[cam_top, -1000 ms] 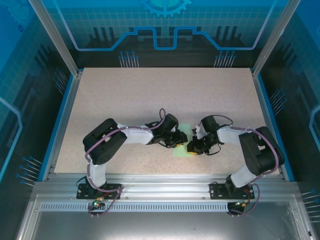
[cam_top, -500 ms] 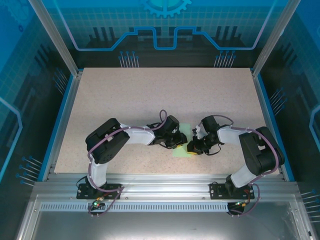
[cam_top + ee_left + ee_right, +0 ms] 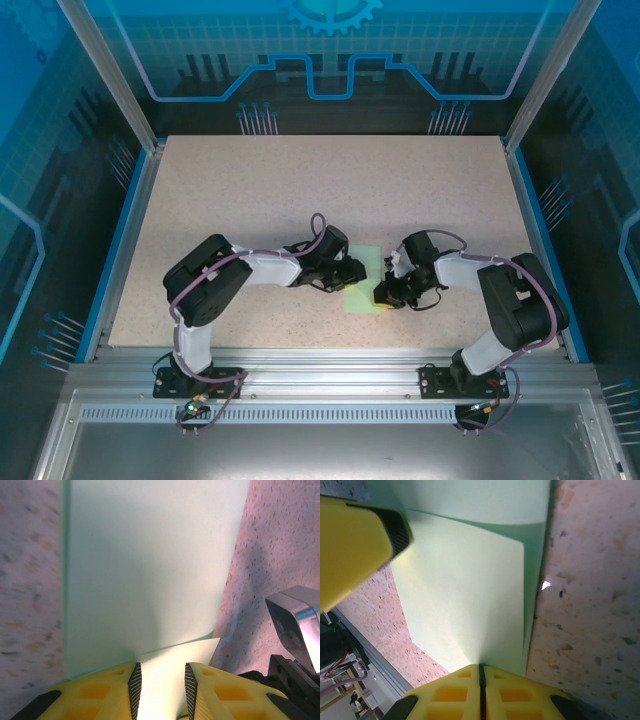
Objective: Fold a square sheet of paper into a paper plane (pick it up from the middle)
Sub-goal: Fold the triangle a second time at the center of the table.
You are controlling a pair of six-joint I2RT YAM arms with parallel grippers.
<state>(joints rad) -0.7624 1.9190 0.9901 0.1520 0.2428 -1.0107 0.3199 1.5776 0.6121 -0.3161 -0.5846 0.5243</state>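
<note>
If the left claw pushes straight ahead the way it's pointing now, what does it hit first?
The green paper sheet: the left claw has a lifted edge between its open fingers. Farther on is probably the right claw, though depth is unclear.

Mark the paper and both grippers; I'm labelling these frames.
square sheet of paper [image 3: 150,565]: left wrist view, flat middle.
left gripper [image 3: 161,674]: left wrist view, between open fingers.
right gripper [image 3: 481,671]: right wrist view, between shut fingers.

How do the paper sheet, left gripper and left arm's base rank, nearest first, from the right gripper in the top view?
1. paper sheet: pinched by the right gripper.
2. left gripper: just to its left.
3. left arm's base: far left, near edge.
</note>
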